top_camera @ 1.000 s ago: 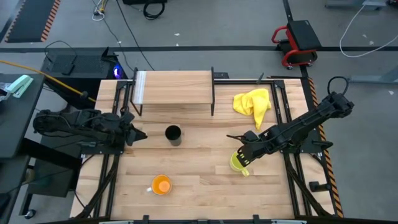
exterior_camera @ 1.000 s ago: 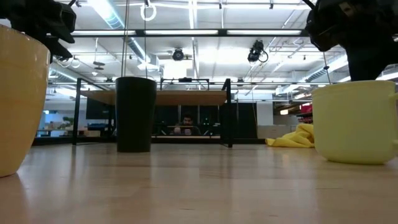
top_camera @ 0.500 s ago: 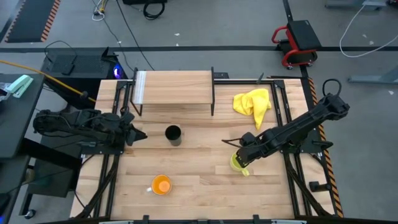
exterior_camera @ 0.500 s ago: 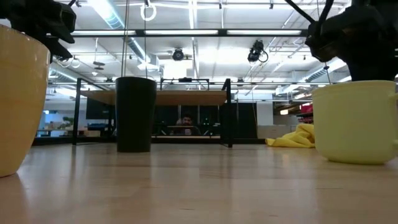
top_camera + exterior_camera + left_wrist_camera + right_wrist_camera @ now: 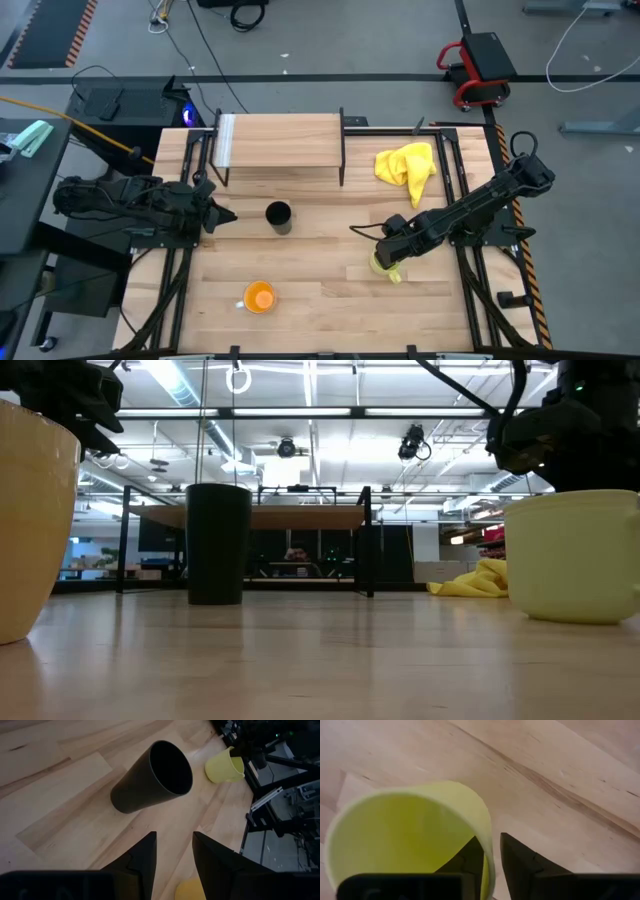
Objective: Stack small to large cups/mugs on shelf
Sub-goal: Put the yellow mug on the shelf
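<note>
The yellow mug [image 5: 381,263] stands upright on the table at the right; it also shows in the low view [image 5: 575,555]. My right gripper [image 5: 491,852] is right above it, one finger inside the mug and one outside its rim wall. The black cup [image 5: 278,215] stands upright at mid-table, before the shelf [image 5: 280,140]. The orange mug [image 5: 259,297] stands near the front edge. My left gripper [image 5: 228,217] waits open, left of the black cup [image 5: 150,777], touching nothing. My right gripper comes at the yellow mug from above, pointing down. One finger [image 5: 470,857] is inside the mug and the other [image 5: 520,862] outside, across the rim wall [image 5: 487,851]. A sliver of table shows beside the wall; whether the fingers touch it I cannot tell. The mug stands on the table.
A crumpled yellow cloth [image 5: 407,163] lies at the back right, beside the shelf. The shelf's thin black posts [image 5: 342,165] stand just behind the black cup. Black frame rails run along the table's left and right edges.
My right gripper has gone down onto the yellow mug's rim. The mug has stayed where it was.
</note>
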Robot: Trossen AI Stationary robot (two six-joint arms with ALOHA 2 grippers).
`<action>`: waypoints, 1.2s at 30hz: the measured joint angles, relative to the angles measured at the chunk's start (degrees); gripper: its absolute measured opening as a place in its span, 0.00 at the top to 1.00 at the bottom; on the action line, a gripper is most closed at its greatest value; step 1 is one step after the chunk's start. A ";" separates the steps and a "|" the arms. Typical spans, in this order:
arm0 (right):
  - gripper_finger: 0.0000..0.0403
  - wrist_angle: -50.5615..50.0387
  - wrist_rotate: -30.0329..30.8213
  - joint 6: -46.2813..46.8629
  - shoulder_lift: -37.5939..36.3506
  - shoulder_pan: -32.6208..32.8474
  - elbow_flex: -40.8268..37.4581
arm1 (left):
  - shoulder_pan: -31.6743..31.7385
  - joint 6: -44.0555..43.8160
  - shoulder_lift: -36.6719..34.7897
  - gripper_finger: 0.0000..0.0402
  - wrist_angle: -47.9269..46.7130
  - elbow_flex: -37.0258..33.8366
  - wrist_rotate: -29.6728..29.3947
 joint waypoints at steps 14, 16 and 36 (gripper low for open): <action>0.98 0.17 0.00 -7.71 0.00 -5.83 2.40 | 0.00 -0.03 0.00 0.69 0.00 0.00 -1.79; 0.98 0.28 -0.02 -10.14 0.00 -7.30 3.79 | 0.00 -0.03 0.00 0.69 0.00 0.00 -2.65; 0.98 -13.47 4.50 -42.32 0.98 -34.23 32.72 | 0.00 0.43 0.00 0.72 -0.02 0.00 -7.39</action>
